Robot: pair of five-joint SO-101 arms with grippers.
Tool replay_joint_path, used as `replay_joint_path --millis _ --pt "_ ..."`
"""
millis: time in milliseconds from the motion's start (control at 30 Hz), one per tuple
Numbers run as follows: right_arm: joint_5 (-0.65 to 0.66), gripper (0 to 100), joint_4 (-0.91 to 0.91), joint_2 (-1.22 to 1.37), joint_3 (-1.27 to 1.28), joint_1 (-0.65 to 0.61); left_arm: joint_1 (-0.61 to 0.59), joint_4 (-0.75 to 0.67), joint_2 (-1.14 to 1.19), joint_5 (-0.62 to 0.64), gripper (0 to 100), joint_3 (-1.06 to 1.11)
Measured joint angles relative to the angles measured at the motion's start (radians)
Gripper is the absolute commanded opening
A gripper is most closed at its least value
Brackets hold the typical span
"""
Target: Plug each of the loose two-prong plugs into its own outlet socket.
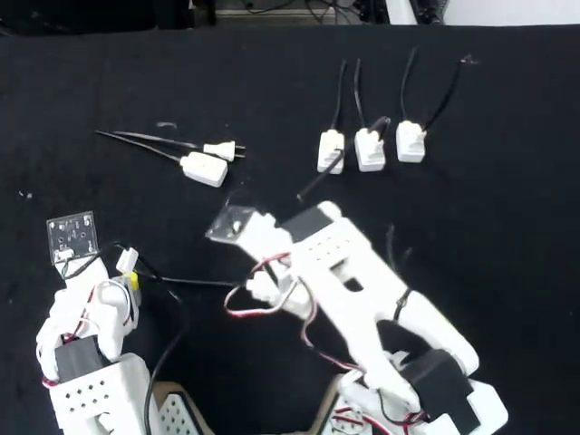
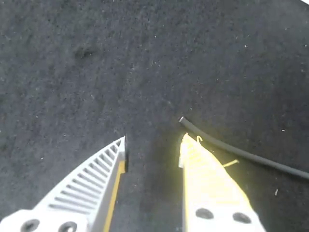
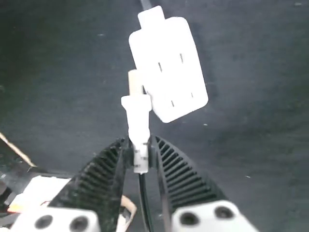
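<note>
While the right gripper (image 3: 140, 144) is pinching a white plug (image 3: 137, 112) by its body, with the cord trailing back between the jaws, the plug's tip is hanging right at the edge of a white outlet (image 3: 170, 72) that is lying, seemingly face-up, left of the table's (image 1: 507, 236) middle; whether the two are touching cannot be told. Seating it well is probably going to call for turning the wrist until the prongs are facing one slot pair squarely, since the plug is pointing along the outlet's side rather than into its face. It is also calling for a slow push, because the loose outlet is likely to slide under an off-centre shove. As for what the sockets are holding, this outlet's visible slots are all showing empty. A second plug (image 1: 223, 149) is lying loose just beside another outlet, toward the far edge. Three more outlets (image 1: 370, 149) are lying in a row nearer the far edge, and whether plugs are sitting in them is too small to tell. The left gripper (image 2: 152, 145) is hanging with jaws spread, holding nothing, over bare table by the near-left corner, a black cord end (image 2: 186, 123) just beside one finger.
</note>
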Motion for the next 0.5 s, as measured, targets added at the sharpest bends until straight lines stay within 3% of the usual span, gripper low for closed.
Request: replay_joint_path --millis 300,500 --pt "0.026 1.1 -0.032 0.000 -0.020 0.021 0.000 0.000 0.000 0.000 19 0.000" --pt "0.025 1.1 0.081 -0.078 -0.101 0.021 0.002 0.000 0.000 0.000 19 0.000"
